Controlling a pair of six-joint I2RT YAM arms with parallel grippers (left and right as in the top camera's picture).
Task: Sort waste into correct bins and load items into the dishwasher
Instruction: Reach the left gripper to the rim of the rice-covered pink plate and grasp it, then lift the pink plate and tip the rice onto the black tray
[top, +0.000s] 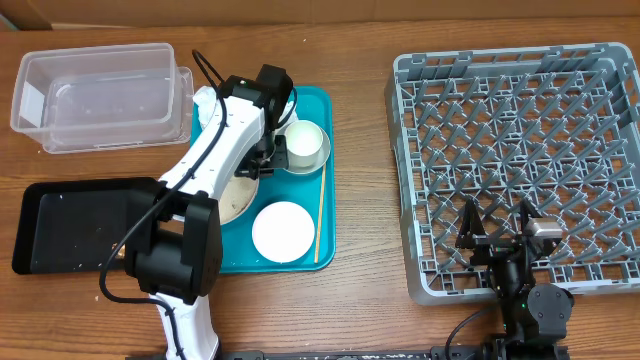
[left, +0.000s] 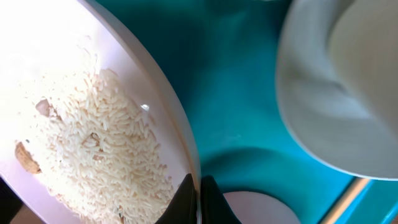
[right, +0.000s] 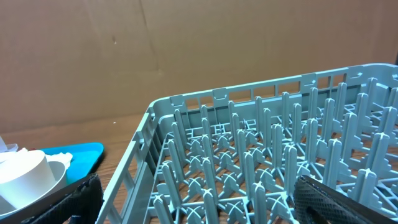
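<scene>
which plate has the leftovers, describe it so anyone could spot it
Start at the teal plastic tray left of the grey dish rack. On its left half, partly under the robot arm, lies a round white plate. Unlike the clean small white plate and white cup beside it, it holds scattered rice.

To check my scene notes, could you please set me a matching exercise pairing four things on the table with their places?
Things:
1. rice plate
2. dish rack
3. clear container
4. black tray

Places, in the overhead view:
A. far right
B. top left
C. on the teal tray
D. left, beside the tray

Pairs: 1-C, 2-A, 3-B, 4-D.
</scene>
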